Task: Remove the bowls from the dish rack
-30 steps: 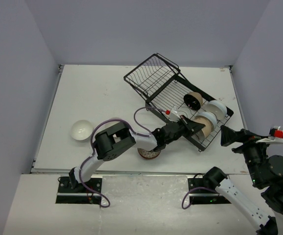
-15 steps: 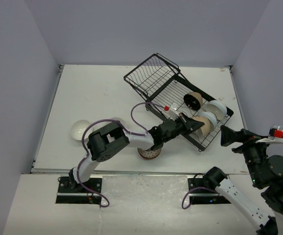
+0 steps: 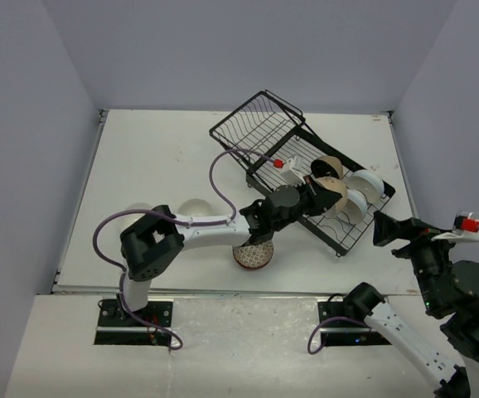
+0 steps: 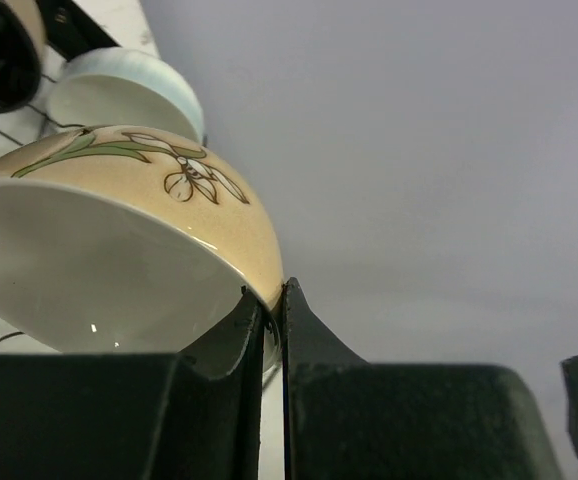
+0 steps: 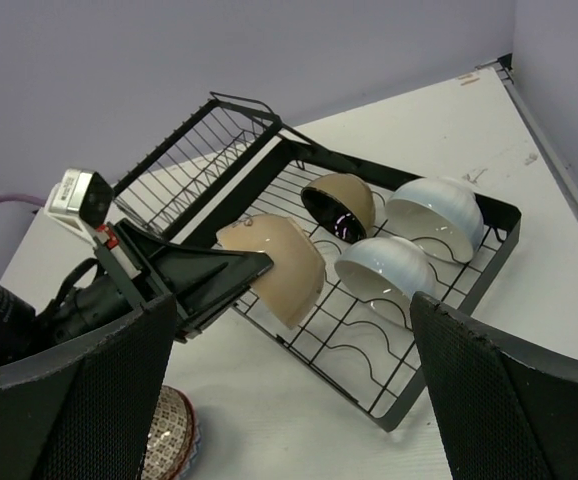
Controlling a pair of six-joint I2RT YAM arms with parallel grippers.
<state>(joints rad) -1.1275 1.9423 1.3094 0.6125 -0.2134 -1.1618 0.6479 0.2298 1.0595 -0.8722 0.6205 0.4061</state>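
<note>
A white table (image 3: pixel 165 157) fills the middle of the overhead view, closed in by plain lavender walls (image 3: pixel 239 50); the black wire dish rack (image 3: pixel 260 124) lies slanted across the upper right of the tabletop, its smaller basket section at the upper-left end and its long slotted tray running down toward the right. The left arm reaches from the lower left across the centre of the frame to the tray; the left gripper (image 4: pixel 266 300) has its fingers pressed together on the rim of a peach bowl (image 4: pixel 119 250), one finger inside and one outside; that bowl is white inside, carries a painted flower on its outer wall, and sits tilted over the middle of the tray; whether it touches the wires I cannot tell. Three more bowls stand in the tray toward its right end: a tan bowl with a black inside (image 5: pixel 339 205) just beyond the peach one, and two white bowls (image 5: pixel 439 215) side by side at the far right. A speckled bowl (image 3: pixel 253 255) rests on the table just below the left arm, at lower centre. The right gripper (image 5: pixel 294 400) hangs at the right edge of the overhead view, off the lower-right end of the rack; its fingers are spread wide with nothing between them.
</note>
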